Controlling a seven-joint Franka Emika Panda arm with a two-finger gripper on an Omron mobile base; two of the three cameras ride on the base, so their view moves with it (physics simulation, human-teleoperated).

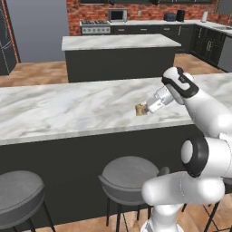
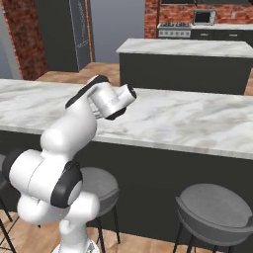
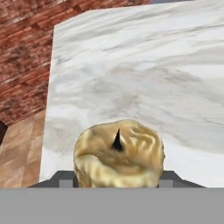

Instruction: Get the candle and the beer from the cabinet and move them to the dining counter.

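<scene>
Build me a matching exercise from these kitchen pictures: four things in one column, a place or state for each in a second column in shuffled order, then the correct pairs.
Column 1
1. candle
2. dining counter
3. stools
4. microwave

Column 2
A. against the brick back wall, beside the stove
B. held between the fingers of the gripper, over the marble
C. long veined marble top right in front of the robot
D. round and grey, standing on the floor along the counter's dark base

Pairs: 1-B, 2-C, 3-D, 4-A
</scene>
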